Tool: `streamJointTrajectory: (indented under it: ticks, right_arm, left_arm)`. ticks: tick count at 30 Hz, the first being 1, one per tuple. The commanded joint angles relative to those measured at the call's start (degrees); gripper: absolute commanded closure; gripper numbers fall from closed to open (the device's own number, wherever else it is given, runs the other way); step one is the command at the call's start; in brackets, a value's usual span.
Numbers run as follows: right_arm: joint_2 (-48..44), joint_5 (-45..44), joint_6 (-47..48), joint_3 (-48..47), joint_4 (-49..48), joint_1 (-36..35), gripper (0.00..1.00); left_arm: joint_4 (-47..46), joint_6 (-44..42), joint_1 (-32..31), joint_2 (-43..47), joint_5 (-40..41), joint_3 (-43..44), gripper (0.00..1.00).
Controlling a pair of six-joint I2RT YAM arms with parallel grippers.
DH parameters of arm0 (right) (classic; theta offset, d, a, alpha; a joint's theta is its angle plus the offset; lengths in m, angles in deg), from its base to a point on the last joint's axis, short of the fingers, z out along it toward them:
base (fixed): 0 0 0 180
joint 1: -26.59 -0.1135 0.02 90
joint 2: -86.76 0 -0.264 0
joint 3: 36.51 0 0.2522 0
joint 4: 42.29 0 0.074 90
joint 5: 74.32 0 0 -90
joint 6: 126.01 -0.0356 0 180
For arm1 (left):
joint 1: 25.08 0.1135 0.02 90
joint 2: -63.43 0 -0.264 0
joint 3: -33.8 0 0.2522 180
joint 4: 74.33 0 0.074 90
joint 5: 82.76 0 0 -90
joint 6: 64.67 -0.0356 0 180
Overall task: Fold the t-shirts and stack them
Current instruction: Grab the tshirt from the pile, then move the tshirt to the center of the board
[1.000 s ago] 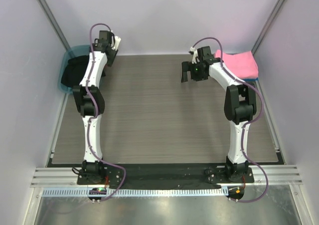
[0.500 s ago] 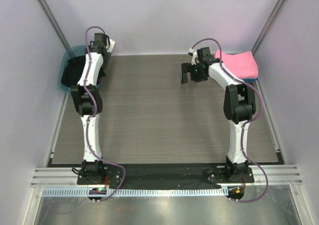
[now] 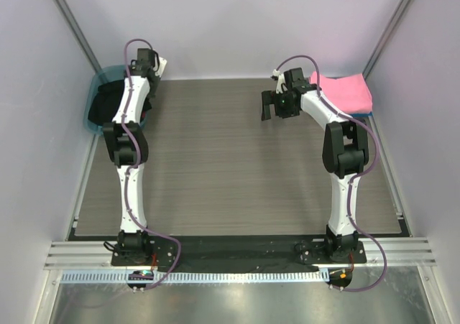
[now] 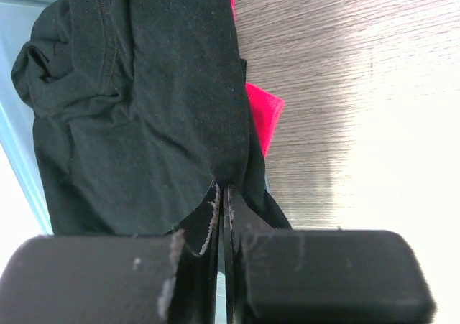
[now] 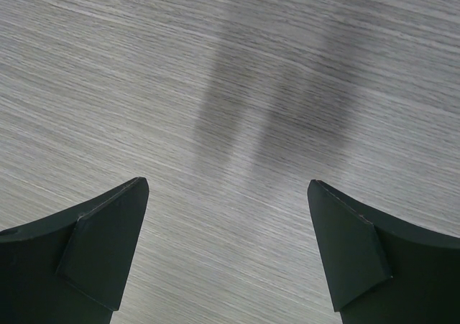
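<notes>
At the translucent teal plastic tub [image 3: 95, 80], left gripper [image 4: 221, 195] pinching soft black cloth t-shirt [image 4: 144, 108] should lift clear; right gripper [image 5: 228, 187] gapes wide.

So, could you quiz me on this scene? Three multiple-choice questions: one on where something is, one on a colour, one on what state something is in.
1. Where on the table does the folded pink t-shirt lie?
A. its middle
B. its far right corner
C. its near edge, between the arm bases

2. In the left wrist view, what colour peeks out from under the black t-shirt?
A. yellow
B. white
C. red

3. How is the right tool?
A. open over bare table
B. shut on the pink t-shirt
C. shut on nothing

Answers:
1 B: the top view shows it in that corner, by the right wall.
2 C: a red cloth edge shows just right of the black one.
3 A: it gapes wide, with only wood grain in the gap.
</notes>
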Motion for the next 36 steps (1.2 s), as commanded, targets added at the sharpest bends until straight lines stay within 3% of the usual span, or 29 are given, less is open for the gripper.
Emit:
streamJointTrajectory:
  ticks: [1,8,11,14,16,22,32,36]
  right_arm:
    - [-0.9,0.2,1.0,-1.2,-0.1,-0.3,0.02]
    - [-2.7,-6.3,6.0,-7.3,-0.7,-0.3,0.0]
    - [-5.2,-10.6,4.7,-6.8,-5.5,-0.2,0.0]
    - [-6.3,-5.9,2.0,-6.4,-9.5,0.7,0.0]
    - [-4.6,-3.7,-4.8,-9.0,-9.4,2.0,0.0]
    - [-1.8,0.9,-10.0,-12.4,-9.1,5.1,0.09]
    - [-4.3,-4.9,-6.1,-10.8,-9.0,7.5,0.0]
    - [-5.5,-4.9,-4.9,-8.9,-9.2,8.7,0.01]
  left_arm:
    - [-0.3,-0.2,0.2,1.7,0.6,1.3,1.0]
    - [-4.0,0.4,-0.5,13.7,1.4,0.9,1.0]
    - [-7.5,-2.2,-1.4,20.1,0.3,-0.8,1.0]
    - [-8.9,-5.1,-3.2,26.0,-3.5,-2.0,1.0]
    - [-10.3,-7.0,-5.7,29.0,-4.6,-2.9,1.0]
    - [-11.4,-13.3,-15.6,32.7,-4.8,-4.2,1.0]
    - [-16.8,-16.8,-26.5,32.4,-5.6,-0.4,1.0]
    - [-16.8,-15.6,-27.5,33.4,-6.9,-6.8,0.99]
